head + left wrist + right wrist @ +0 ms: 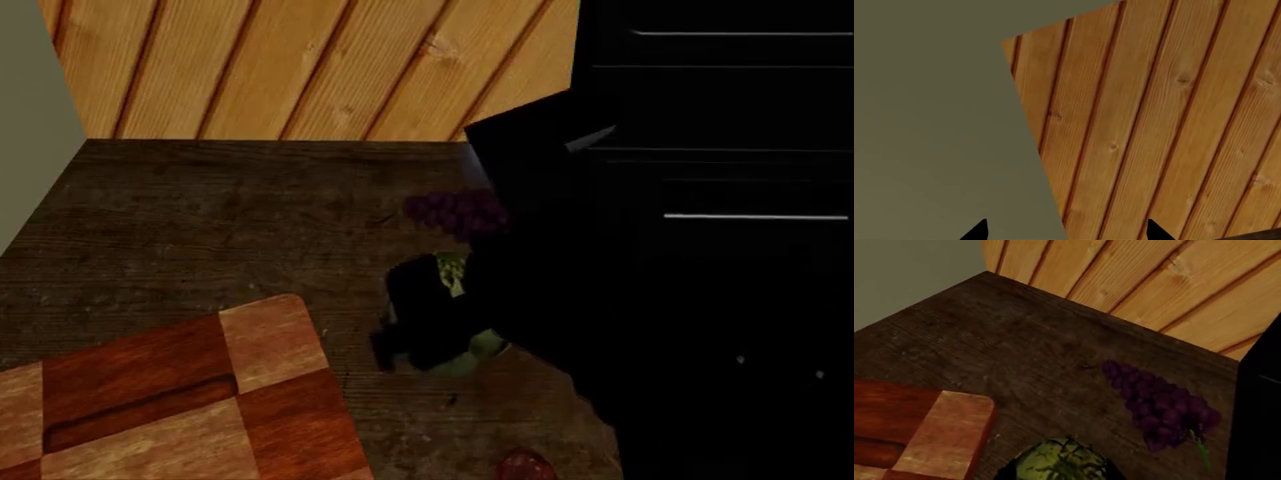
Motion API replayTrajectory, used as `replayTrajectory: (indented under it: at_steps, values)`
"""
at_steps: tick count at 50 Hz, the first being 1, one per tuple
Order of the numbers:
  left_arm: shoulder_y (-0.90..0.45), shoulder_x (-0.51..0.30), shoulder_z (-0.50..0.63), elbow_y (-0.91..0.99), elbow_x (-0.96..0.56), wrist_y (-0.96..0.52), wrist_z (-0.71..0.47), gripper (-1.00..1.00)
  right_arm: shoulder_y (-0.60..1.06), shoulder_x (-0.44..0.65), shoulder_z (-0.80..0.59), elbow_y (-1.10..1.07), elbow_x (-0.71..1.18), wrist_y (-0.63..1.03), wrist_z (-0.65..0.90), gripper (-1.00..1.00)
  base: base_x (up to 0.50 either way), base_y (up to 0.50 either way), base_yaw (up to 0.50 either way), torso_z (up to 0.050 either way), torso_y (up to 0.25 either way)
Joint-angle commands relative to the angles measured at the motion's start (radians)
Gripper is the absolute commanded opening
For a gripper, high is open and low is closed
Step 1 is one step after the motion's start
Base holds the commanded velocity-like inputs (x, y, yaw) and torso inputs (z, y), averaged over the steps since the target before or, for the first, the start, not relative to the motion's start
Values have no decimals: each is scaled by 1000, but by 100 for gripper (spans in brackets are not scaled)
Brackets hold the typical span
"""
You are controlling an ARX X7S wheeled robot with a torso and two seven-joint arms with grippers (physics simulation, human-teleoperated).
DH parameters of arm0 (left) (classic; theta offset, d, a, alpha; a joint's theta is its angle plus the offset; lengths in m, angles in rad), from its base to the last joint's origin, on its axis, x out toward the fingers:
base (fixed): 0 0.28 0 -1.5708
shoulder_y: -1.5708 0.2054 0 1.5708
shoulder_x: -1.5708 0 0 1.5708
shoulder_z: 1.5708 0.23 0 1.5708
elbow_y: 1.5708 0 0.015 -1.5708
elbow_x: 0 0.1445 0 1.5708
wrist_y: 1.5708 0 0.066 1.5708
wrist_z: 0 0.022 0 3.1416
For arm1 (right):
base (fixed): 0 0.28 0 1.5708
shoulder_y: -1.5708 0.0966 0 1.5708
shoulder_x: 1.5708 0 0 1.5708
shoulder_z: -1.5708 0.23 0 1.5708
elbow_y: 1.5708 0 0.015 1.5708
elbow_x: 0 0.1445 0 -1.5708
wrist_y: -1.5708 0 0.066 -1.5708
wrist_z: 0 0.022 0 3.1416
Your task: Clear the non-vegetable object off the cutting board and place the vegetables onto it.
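Right gripper (434,335) down over the artichoke (461,352) on the dark table (200,230); cannot tell if the fingers grip it. Grapes (1157,407) lie just beyond, off the cutting board (160,400). Root (525,467) near table's front. Left fingertips (977,231) spread, empty.

One patchwork wooden cutting board (187,400), one dark purple grape bunch (1161,407), one green artichoke (1061,462) and one reddish oblong root (526,467) on one dark wooden table (200,230).
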Motion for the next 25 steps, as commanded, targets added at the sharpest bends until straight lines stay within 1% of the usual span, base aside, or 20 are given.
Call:
replayTrajectory:
  at_steps: [1,13,20,25]
  values:
    - [-23,1,-19,-1,-6,2,31,100,75,-39,83,-74,11,63,9,-100,11,3,0,0,0]
    - [-18,-5,-28,9,-19,-4,22,100,103,-64,131,-195,199,108,141,-100,10,1,3,0,0]
    - [-33,-3,-32,18,-31,-24,11,100,123,-87,151,-265,369,112,248,-100,9,2,3,0,0]
    - [-36,-5,-38,26,-40,-33,4,100,125,-109,143,-292,421,106,281,-100,9,2,3,0,0]
